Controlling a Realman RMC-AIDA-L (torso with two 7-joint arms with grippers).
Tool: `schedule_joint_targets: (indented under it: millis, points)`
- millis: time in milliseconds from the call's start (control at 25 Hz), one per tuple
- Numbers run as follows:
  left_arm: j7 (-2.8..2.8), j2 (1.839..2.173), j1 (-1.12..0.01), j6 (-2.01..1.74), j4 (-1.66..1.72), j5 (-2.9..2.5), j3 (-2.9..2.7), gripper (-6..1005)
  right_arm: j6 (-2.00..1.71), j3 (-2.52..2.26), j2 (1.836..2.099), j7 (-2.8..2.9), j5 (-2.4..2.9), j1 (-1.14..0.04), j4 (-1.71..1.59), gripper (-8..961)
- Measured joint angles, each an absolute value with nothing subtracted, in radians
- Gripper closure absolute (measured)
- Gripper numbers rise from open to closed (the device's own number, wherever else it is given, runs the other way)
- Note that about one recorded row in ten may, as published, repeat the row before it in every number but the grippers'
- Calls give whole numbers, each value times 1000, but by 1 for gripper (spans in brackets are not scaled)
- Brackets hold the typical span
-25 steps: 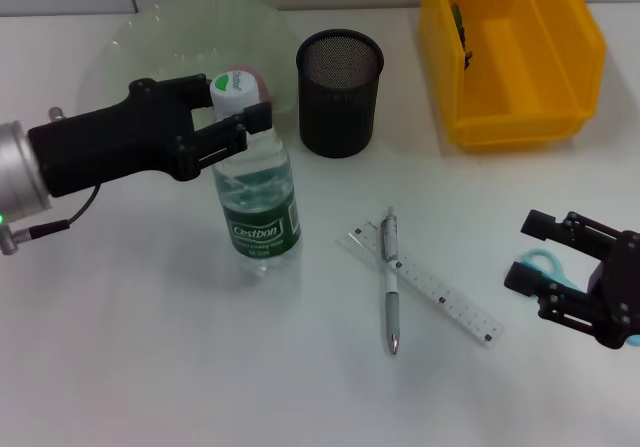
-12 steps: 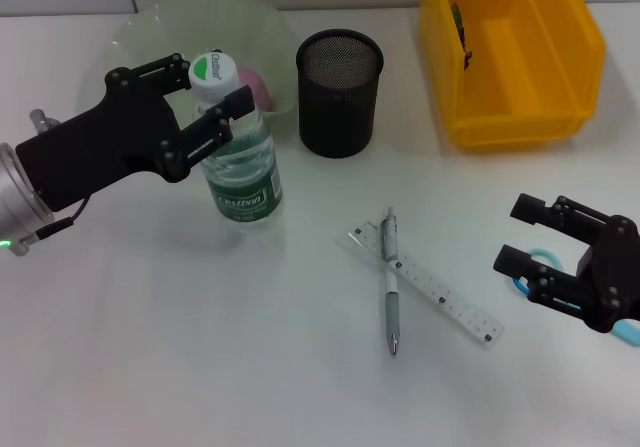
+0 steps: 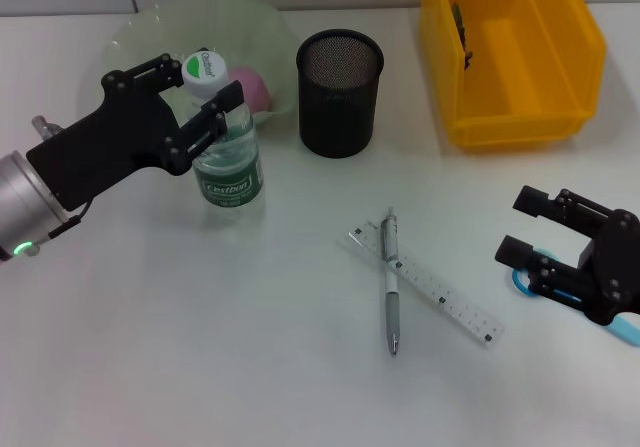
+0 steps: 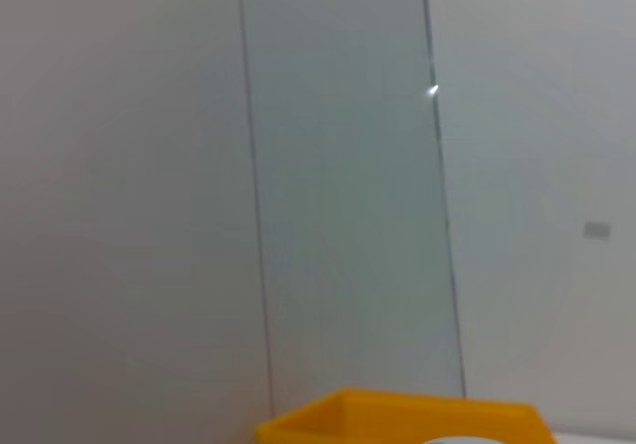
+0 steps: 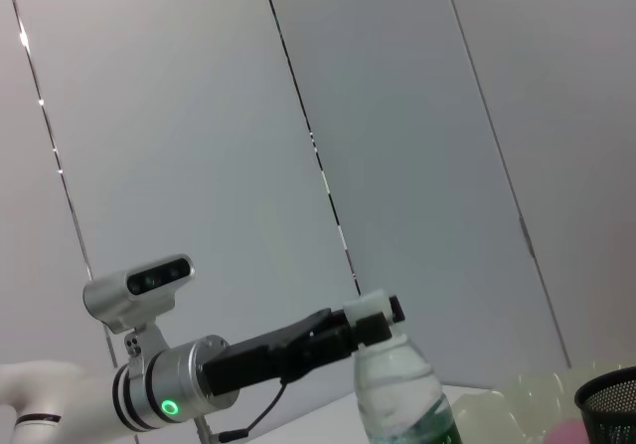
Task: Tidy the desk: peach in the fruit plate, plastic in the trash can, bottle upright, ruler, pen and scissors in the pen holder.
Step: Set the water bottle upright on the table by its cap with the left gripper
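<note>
Now I see my left gripper [image 3: 195, 102] clamped around the neck of the bottle [image 3: 226, 160], a clear, green-labelled, white-capped one held nearly upright over the desk [image 3: 200, 317] just before the fruit plate [image 3: 150, 27]. Further right, my right gripper [image 3: 535, 237] hovers open above the blue-handled scissors [image 3: 528, 277].

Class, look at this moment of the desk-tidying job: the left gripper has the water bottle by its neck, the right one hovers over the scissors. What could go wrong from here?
1. The left gripper holds the clear plastic water bottle close beside the pale green fruit plate; it may bump the rim.
2. The open right gripper covers the blue-handled scissors; it may pinch badly.
</note>
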State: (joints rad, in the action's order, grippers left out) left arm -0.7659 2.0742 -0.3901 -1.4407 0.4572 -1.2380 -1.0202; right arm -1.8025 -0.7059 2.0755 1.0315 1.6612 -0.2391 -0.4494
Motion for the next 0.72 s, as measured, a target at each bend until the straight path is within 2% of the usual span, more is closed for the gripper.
schedule_joint_targets:
  millis: [720]
  points:
    - [-698,2074,-407,-1394,390,-1235,-1026,437,-1802,-706,2076,1031,1661,-247,-449,254]
